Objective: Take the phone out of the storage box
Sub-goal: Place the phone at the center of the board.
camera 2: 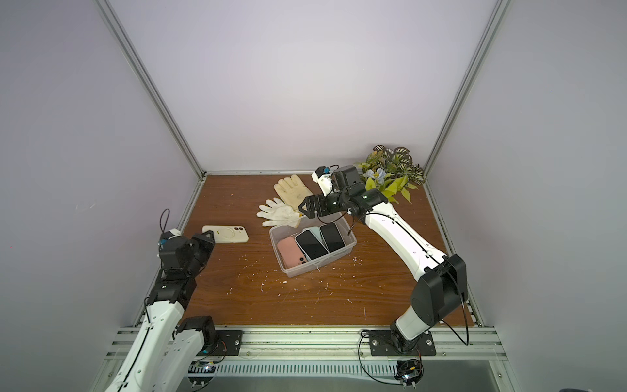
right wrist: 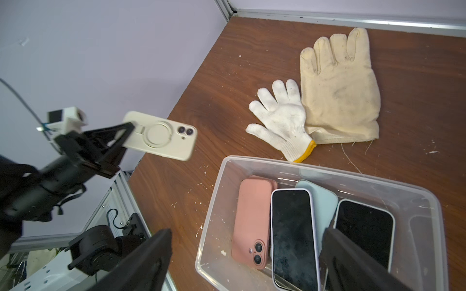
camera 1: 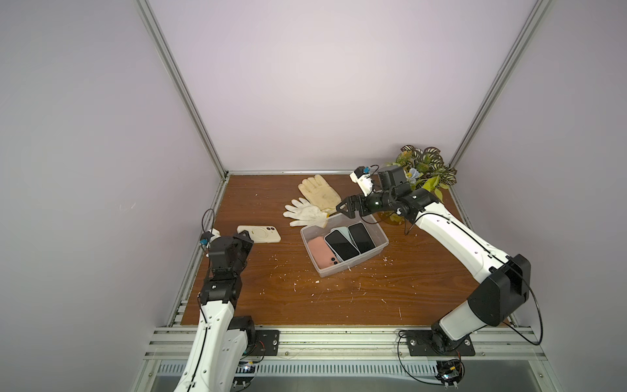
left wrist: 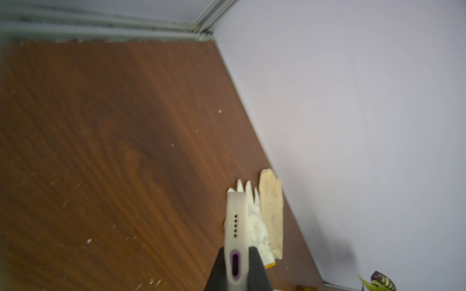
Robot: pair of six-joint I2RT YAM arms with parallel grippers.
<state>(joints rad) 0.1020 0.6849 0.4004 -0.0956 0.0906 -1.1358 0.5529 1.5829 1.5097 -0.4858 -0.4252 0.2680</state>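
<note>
The clear storage box (camera 1: 339, 269) (camera 2: 305, 268) (right wrist: 214, 201) sits mid-table. It holds several phones: a pink one (camera 1: 320, 256) (right wrist: 252, 219), two lying screen-up (camera 1: 342, 245) (camera 1: 361, 237) and a pale blue one (right wrist: 322, 201) partly under them. A cream-cased phone (camera 1: 263, 235) (camera 2: 230, 235) (right wrist: 161, 136) (left wrist: 235, 219) is out by the table's left edge, held flat by its end, with my left gripper (camera 1: 245, 233) (camera 2: 208, 234) (left wrist: 235, 252) shut on it. My right gripper (camera 1: 342, 207) (camera 2: 304, 207) (right wrist: 247, 234) hangs open and empty above the box's far end.
A cream work glove (camera 1: 319, 192) (right wrist: 338, 85) and a white knit glove (camera 1: 303, 213) (right wrist: 280, 118) lie just behind the box. A potted plant (camera 1: 425, 168) stands in the back right corner. Walls enclose the table on three sides, and white crumbs dot the wood.
</note>
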